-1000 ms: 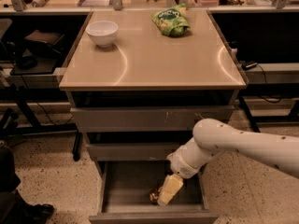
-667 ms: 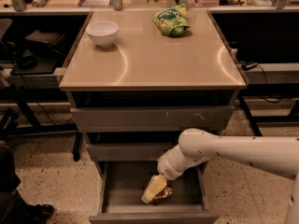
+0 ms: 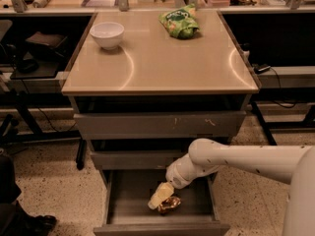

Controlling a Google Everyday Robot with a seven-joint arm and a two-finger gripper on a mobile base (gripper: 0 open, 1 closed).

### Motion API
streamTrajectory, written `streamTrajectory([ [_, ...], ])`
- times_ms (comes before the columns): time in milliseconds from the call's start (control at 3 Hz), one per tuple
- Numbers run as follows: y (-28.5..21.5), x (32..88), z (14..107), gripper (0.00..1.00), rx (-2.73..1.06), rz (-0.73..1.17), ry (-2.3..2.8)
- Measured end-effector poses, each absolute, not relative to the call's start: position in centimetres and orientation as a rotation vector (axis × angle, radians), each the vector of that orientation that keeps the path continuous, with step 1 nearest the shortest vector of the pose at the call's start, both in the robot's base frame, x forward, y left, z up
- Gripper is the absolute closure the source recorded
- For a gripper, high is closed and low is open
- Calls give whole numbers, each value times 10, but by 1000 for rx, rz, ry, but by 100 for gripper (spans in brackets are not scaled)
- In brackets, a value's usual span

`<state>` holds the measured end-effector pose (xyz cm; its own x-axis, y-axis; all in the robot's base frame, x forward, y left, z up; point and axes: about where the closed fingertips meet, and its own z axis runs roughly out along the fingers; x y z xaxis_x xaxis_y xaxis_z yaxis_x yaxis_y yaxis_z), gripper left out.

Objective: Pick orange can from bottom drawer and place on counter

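The bottom drawer (image 3: 129, 195) is pulled open below the two upper grey drawers. The orange can (image 3: 170, 204), shiny orange-brown, lies on its side on the drawer floor to the right of the middle. My gripper (image 3: 159, 197) reaches down into the drawer from the right on a white arm, its pale fingers right at the can's upper left side and touching or nearly touching it. The counter (image 3: 162, 63) is the beige top of the cabinet above.
A white bowl (image 3: 107, 35) stands at the counter's back left and a green snack bag (image 3: 179, 22) at its back middle. Dark desks with cables flank the cabinet. A dark shoe (image 3: 29, 224) shows at the lower left on the speckled floor.
My arm has swung left and lower into the drawer. The gripper has moved from the right of the can to its upper left. The can has stayed on the drawer floor.
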<state>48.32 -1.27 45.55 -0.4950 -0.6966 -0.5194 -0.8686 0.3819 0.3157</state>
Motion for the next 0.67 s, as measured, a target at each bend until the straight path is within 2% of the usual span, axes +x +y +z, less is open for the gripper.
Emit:
streamTrajectory([
  [333, -35, 486, 398, 0, -1187, 791, 2498],
  [667, -38, 506, 395, 0, -1097, 736, 2489],
])
